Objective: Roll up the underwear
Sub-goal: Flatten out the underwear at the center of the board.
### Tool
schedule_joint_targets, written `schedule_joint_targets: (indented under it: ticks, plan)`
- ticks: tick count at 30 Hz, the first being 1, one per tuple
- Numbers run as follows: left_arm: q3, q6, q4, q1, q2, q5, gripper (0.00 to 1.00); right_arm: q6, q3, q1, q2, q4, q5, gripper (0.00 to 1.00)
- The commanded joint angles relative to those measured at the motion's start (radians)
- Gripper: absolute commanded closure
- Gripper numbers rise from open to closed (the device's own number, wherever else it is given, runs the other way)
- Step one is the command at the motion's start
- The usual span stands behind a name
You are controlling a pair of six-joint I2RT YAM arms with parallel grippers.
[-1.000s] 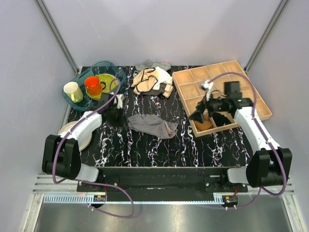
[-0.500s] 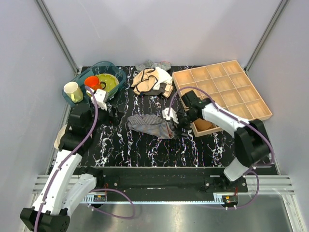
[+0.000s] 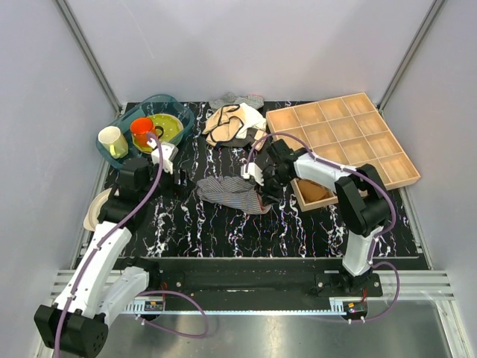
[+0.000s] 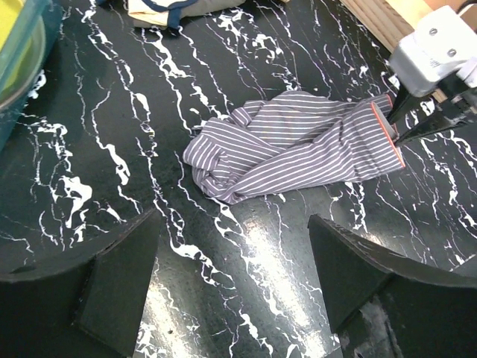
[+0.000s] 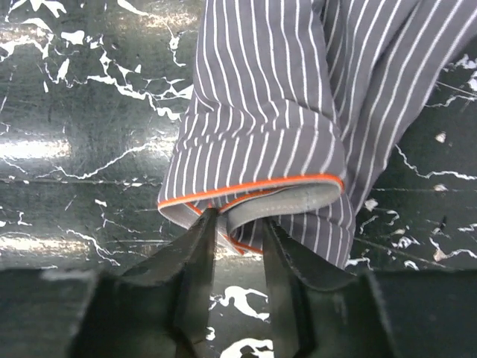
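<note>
From where I stand the rolling has not begun: the underwear lies loose and rumpled near the middle of the counter, spread in soft folds with no turn or tuck in it. The right end effector is down at the garment's right end. Its two fingers stand either side of the orange-edged hem with a fold of fabric between them, and I cannot tell whether they have pinched it yet or only bracket it. The left end effector hangs over bare counter just left of the cloth, spread wide with nothing in it. To my eye, securing that edge is the step in hand, and flattening, rolling and finishing all remain. The counter is glossy black stone with white veining, and it throws back glare. At the back right sits a wooden tray of square compartments. At the back left, a blue basin holds a pale mug and an orange cup. A beige-and-white garment lies heaped between them. Plain grey walls close in the cell.
</note>
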Motion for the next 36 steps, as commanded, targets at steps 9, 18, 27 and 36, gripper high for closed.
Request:
schedule_joint_targets:
  ticks: [9,18,27,36]
  plan:
    - [-0.040,-0.256,0.255,-0.023,0.199,0.472,0.04,0.148,0.121,0.021,-0.047,-0.073,-0.142,1.00]
    - [-0.075,-0.572,0.503,-0.380,0.470,0.064,0.01,0.430,0.041,0.021,-0.099,0.137,-0.324,1.00]
    - [-0.071,-0.767,0.539,-0.507,0.629,-0.205,0.04,0.545,0.052,0.020,-0.046,0.200,-0.295,1.00]
    - [-0.048,-0.717,0.478,-0.531,0.686,-0.264,0.49,0.545,0.052,0.020,-0.056,0.201,-0.266,1.00]
